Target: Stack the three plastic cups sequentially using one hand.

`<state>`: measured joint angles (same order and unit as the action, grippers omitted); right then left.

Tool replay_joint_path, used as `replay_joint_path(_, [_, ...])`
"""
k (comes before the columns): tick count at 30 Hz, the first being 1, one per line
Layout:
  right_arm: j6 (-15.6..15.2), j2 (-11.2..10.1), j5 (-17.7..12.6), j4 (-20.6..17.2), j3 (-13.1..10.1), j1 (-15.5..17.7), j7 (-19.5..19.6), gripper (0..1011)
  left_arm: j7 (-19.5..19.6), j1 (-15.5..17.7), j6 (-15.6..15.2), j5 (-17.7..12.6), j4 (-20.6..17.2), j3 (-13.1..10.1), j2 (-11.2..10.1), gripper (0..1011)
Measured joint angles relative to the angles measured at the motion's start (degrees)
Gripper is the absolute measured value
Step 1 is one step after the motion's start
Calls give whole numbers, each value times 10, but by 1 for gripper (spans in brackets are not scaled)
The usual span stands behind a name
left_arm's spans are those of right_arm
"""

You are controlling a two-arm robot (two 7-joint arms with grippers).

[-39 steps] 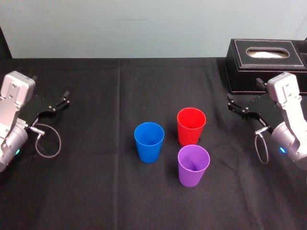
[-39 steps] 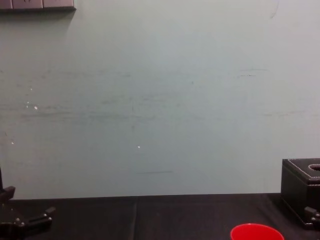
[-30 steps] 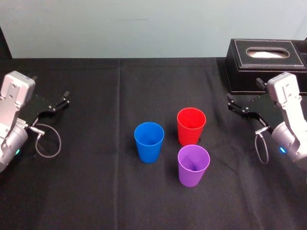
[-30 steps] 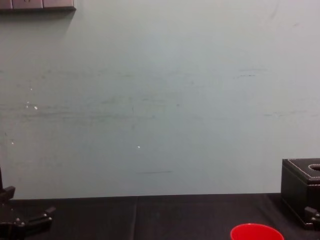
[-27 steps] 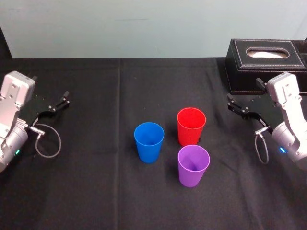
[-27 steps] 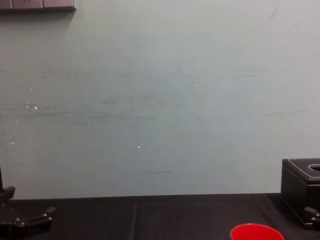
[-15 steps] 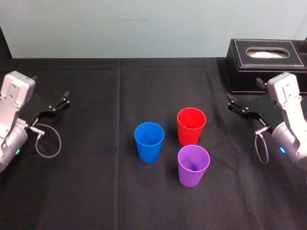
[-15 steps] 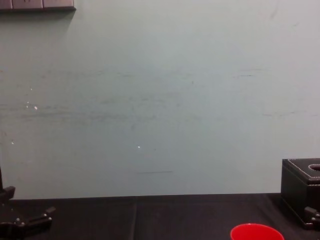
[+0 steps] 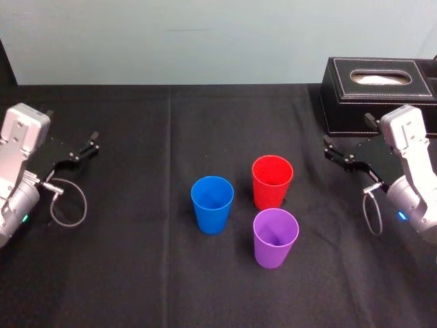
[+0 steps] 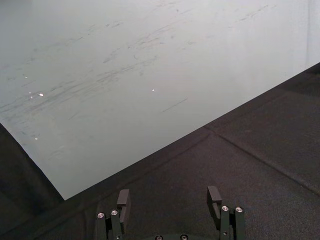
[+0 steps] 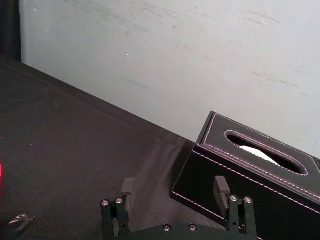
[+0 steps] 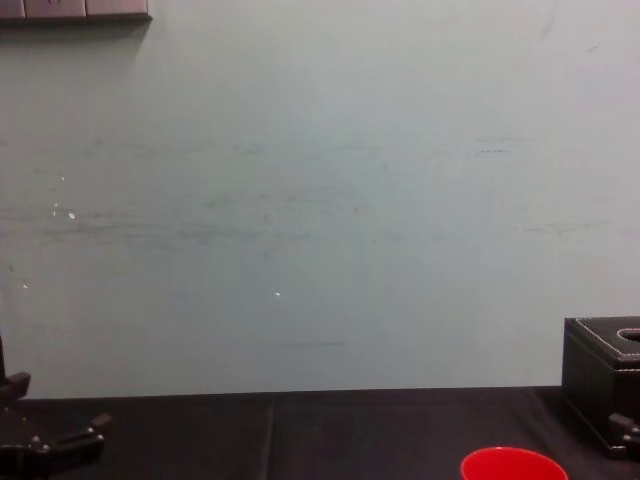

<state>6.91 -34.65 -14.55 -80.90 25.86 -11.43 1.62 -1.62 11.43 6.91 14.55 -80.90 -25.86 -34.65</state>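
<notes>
Red cup (image 9: 272,180), blue cup (image 9: 212,203), purple cup (image 9: 276,237) mid-tabletop (image 9: 136,273), room all round for you. Left gripper (image 10: 168,199) at 9, right gripper (image 11: 174,190) at 3: both wide, empty.

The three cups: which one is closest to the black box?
The red cup, farthest back on the right and nearest the black box. The blue cup stands further left, and the purple cup stands in front of the red one.
</notes>
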Motion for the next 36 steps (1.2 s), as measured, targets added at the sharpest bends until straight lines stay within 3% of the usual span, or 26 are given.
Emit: replay_joint_path(36, [0, 0, 0, 0, 0, 0, 0, 1002, 0, 0, 0, 0, 0, 0, 0, 1005])
